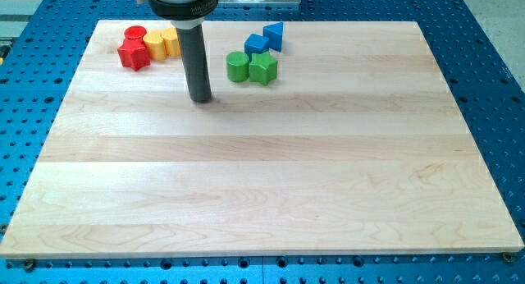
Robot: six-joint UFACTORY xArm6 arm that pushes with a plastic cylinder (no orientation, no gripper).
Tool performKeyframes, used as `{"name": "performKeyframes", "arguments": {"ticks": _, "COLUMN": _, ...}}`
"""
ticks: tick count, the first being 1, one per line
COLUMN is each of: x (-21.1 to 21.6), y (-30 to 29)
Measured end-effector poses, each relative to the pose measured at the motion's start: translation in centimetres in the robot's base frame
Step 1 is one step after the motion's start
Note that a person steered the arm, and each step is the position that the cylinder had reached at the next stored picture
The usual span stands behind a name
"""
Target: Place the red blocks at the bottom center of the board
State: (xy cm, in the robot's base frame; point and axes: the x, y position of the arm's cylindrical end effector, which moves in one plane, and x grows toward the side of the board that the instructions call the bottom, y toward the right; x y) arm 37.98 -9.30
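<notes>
Red blocks wait at the desk's (pixel 262 194) top left.
Red star (pixel 134 56) and red cylinder (pixel 135 34) look light, rigid, slidable; push from their top side. My tip (pixel 200 98), a bare rod tool holding nothing, stands to their right.

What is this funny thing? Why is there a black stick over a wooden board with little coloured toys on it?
It is a robot arm. It has no hand, only a dark rod, and my tip slides on the wooden board to push blocks; it holds nothing. One camera looks down at the board. At the view's top left sit a red star block, a red cylinder and two yellow blocks. Right of my tip are two green blocks and two blue blocks. My tip touches none.
</notes>
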Motion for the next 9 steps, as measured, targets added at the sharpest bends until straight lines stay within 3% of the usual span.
{"name": "performKeyframes", "arguments": {"ticks": 9, "x": -0.25, "y": -0.22}}
